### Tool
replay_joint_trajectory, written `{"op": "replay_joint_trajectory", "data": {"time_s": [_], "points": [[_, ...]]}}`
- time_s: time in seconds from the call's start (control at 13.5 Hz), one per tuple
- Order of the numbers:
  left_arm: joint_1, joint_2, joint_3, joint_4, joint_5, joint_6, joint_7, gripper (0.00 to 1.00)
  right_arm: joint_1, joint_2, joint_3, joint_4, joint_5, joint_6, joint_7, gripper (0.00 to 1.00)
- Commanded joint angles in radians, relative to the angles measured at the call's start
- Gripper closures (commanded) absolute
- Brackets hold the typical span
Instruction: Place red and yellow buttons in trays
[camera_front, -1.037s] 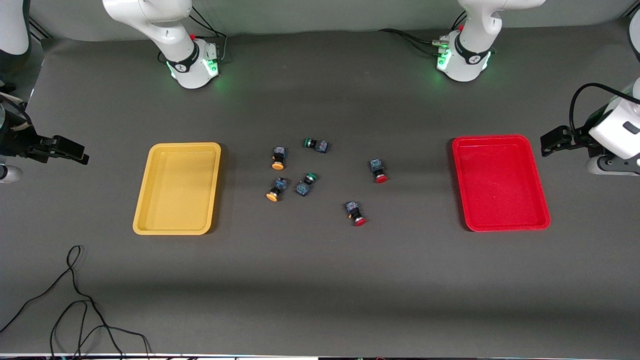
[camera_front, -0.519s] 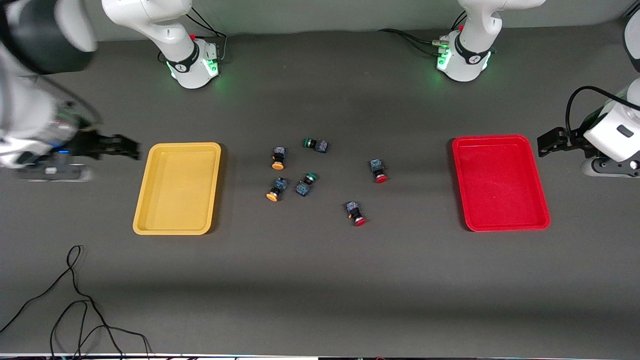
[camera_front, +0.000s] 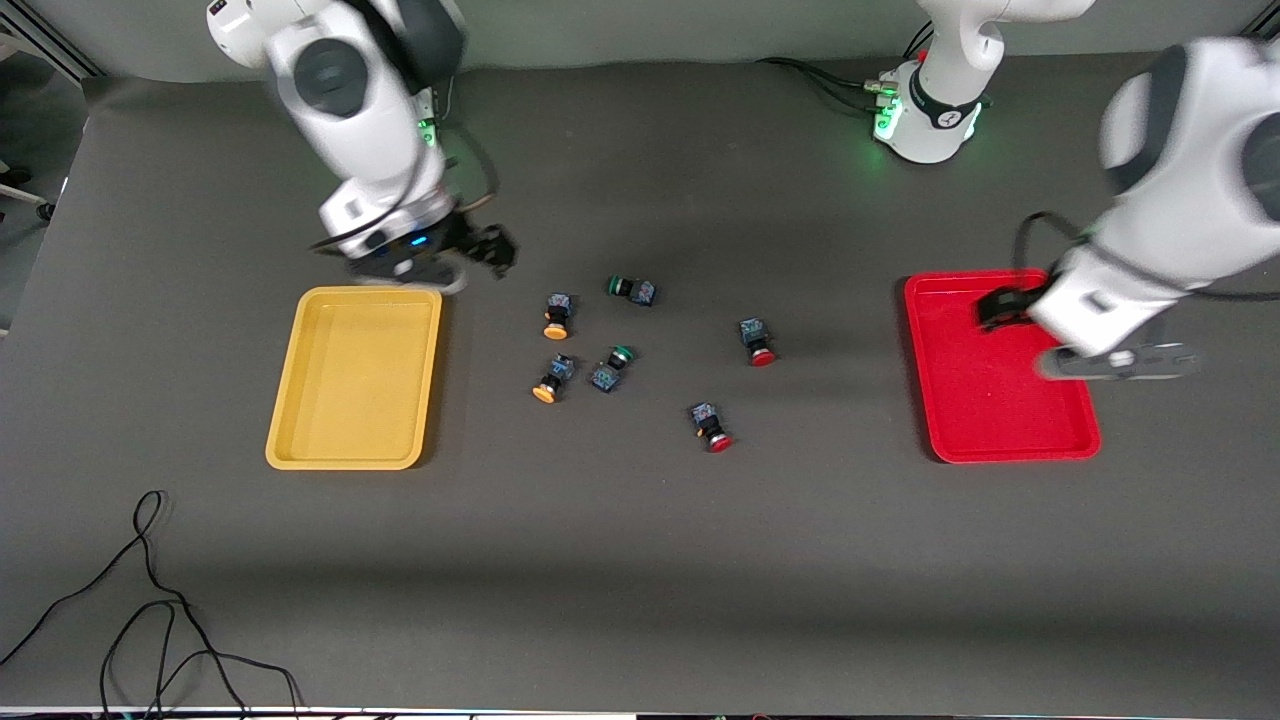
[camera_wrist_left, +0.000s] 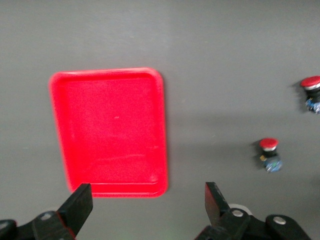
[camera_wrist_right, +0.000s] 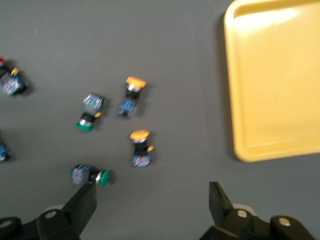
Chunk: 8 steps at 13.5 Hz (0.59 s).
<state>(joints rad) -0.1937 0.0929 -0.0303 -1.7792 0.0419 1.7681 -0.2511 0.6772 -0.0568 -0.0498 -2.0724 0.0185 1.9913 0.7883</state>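
All six buttons lie on the bare tabletop (camera_front: 640, 560) between the yellow tray (camera_front: 290, 440) and the red tray (camera_front: 1000, 455). The right tool (camera_front: 497, 250), jaws spread and empty, hangs beside the yellow tray's corner; the left tool (camera_front: 990, 308), likewise spread, hangs over the red tray's rim.

6 buttons (camera_front: 640, 360) lie between 2 trays (camera_front: 354, 378).

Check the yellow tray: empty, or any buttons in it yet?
Empty. The yellow tray shows only bare floor in the front and right wrist views; both yellow buttons lie on the table beside it.
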Motion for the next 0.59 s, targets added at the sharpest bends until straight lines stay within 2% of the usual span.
{"op": "replay_joint_trajectory", "data": {"time_s": [0.0,0.22,0.37,0.52], "points": [[-0.108,0.019,-0.01,-0.152,-0.004,0.195,-0.204,0.0,0.053,-0.023,-0.015,-0.032,0.008,0.033,0.04,0.0],[-0.203,0.135,-0.029,-0.183,-0.005,0.313,-0.373,0.0,0.053,-0.032,-0.018,-0.072,0.008,0.056,-0.033,0.0],[-0.228,0.198,-0.062,-0.209,-0.005,0.402,-0.45,0.0,0.064,-0.037,-0.016,-0.174,0.008,0.183,-0.047,0.0],[-0.23,0.243,-0.105,-0.274,-0.005,0.555,-0.532,0.01,0.12,0.047,-0.019,-0.23,0.009,0.35,-0.034,0.0]]}}
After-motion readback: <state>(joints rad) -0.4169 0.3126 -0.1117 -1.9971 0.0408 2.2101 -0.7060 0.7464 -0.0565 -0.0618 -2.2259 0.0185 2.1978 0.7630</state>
